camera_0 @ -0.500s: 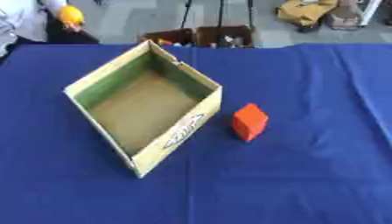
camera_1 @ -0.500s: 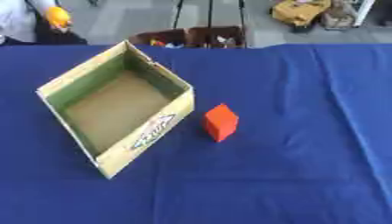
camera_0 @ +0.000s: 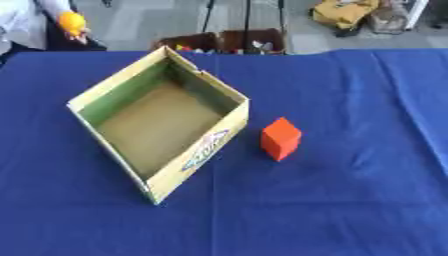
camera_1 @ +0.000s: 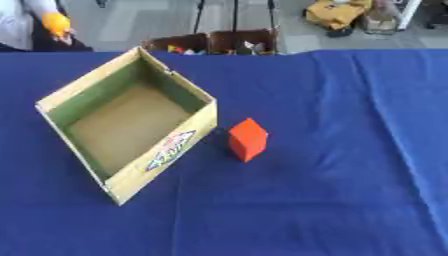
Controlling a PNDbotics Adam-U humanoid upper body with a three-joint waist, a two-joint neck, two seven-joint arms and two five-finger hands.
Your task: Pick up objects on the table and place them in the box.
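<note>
One orange-red block (camera_0: 281, 138) on the blue tablecloth (camera_0: 350, 200), just beside the right-hand wall of the open cardboard box (camera_0: 199, 155), apart from it; box interior showing bare. Neither hand in view, so state of both impossible to tell. Step in hand, by judgement: approach and grasp of the block. Best done from the side away from the box, fingers closing on opposite faces, then a lift high enough to pass over the near wall before release.
</note>
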